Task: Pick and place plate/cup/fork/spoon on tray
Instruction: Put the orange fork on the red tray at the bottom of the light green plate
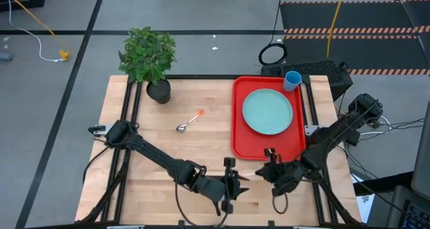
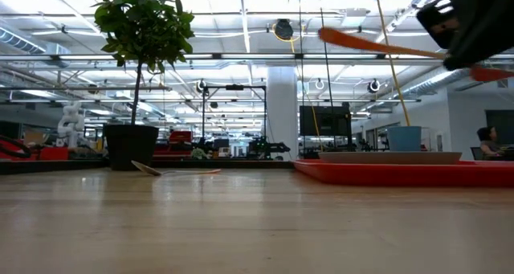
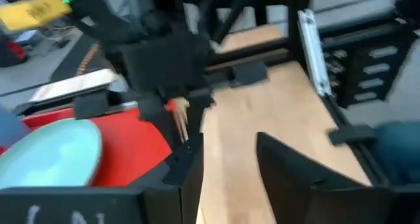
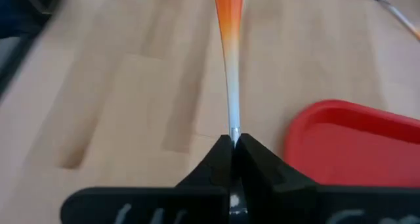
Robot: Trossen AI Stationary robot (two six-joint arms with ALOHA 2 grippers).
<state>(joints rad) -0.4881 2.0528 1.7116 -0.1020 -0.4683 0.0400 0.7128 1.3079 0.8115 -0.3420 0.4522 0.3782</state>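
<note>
Gripping the small orange-handled metal fork [image 4: 230, 60] by its silver end, the right end effector [image 4: 233, 142] hangs clamped shut just off the near corner of the big red rectangular plastic tray [image 1: 242, 131], above the pale wooden surface [image 1: 168, 148]. The left end effector [image 1: 230, 187] waits nearby, fingers parted and empty.

Right gripper [image 4: 233, 145] sits at five o'clock, fingers pinched tight together on the fork [image 4: 228, 33], arm angling in from three. Left gripper [image 1: 232, 185] waits at six o'clock, fingers apart, empty, arm stretching from nine.
</note>
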